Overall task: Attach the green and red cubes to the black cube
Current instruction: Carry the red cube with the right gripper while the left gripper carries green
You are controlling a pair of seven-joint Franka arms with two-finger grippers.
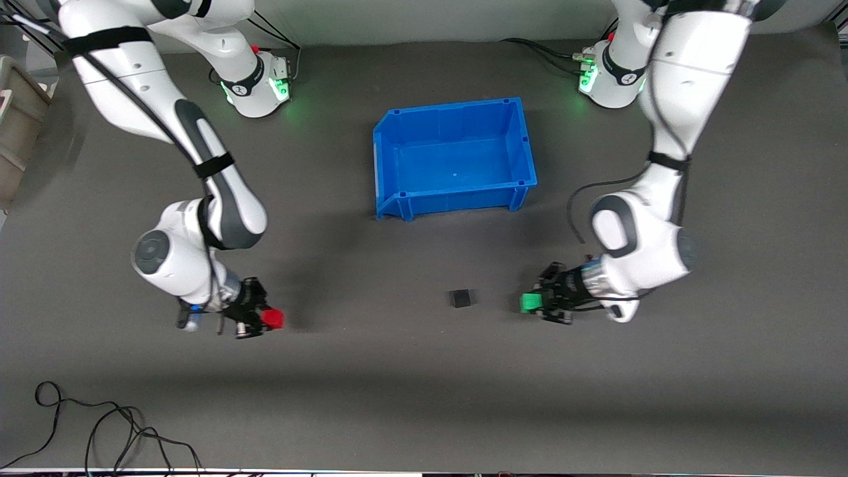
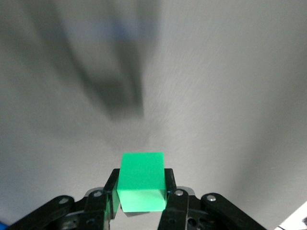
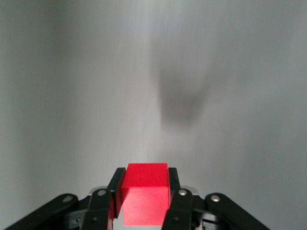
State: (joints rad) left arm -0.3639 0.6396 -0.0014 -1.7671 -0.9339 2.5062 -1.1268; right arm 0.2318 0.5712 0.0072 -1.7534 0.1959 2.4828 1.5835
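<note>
Nearest the front camera, toward the right arm's end, the right gripper [image 1: 265, 320] clamps the red cube [image 1: 272, 319] by two opposite flat faces. The left gripper [image 1: 542, 303] pinches the green cube [image 1: 530, 303] likewise, beside the black cube [image 1: 462, 298] resting on the table [image 1: 424, 397]. Farther off stands the blue bin [image 1: 453, 199]. The cubes appear light, rigid and matte, so a face-on pinch should hold.

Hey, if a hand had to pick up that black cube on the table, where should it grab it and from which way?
Probably from straight above, pinching two opposite side faces. The black cube sits flat and alone on the table, so every side looks open.
</note>
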